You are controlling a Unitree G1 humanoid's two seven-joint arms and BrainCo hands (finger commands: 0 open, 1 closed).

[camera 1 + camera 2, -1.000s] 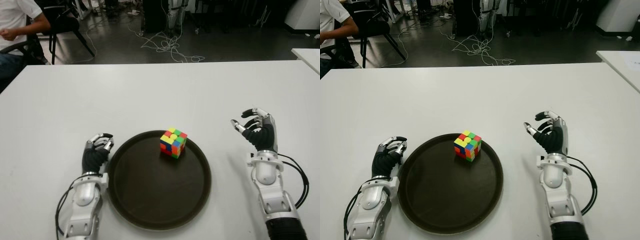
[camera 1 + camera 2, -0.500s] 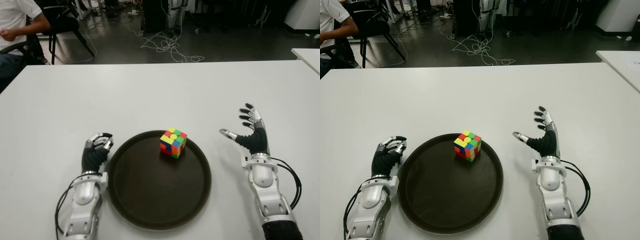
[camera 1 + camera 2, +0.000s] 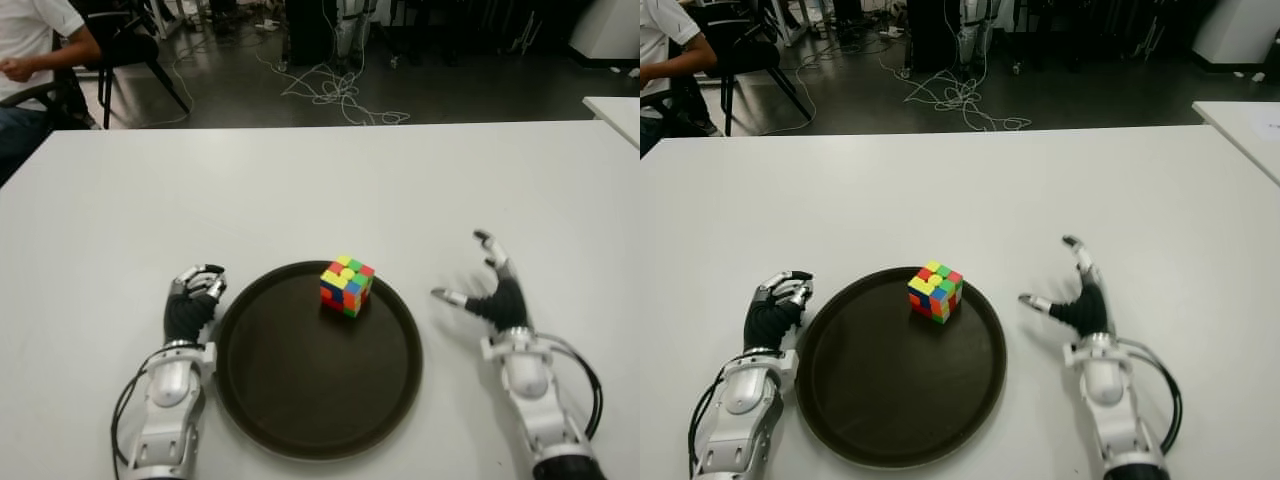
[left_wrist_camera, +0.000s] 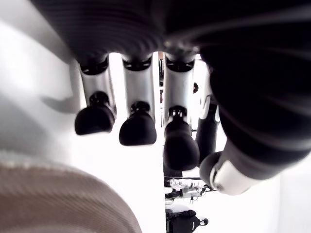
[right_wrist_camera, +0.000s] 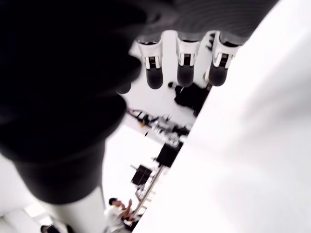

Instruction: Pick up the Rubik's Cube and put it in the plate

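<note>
One Rubik's Cube (image 3: 346,285) corner-forward in plate (image 3: 300,420) | right hand (image 3: 490,290) splayed empty | left hand (image 3: 192,300) curled empty

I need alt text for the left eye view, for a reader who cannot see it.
A Rubik's Cube sits inside a dark round plate on a white table. The left robot hand, fingers curled and empty, is just left of the plate; the right robot hand, fingers spread and empty, is to its right.

Even overhead light, soft shadows; wrist views overexposed
</note>
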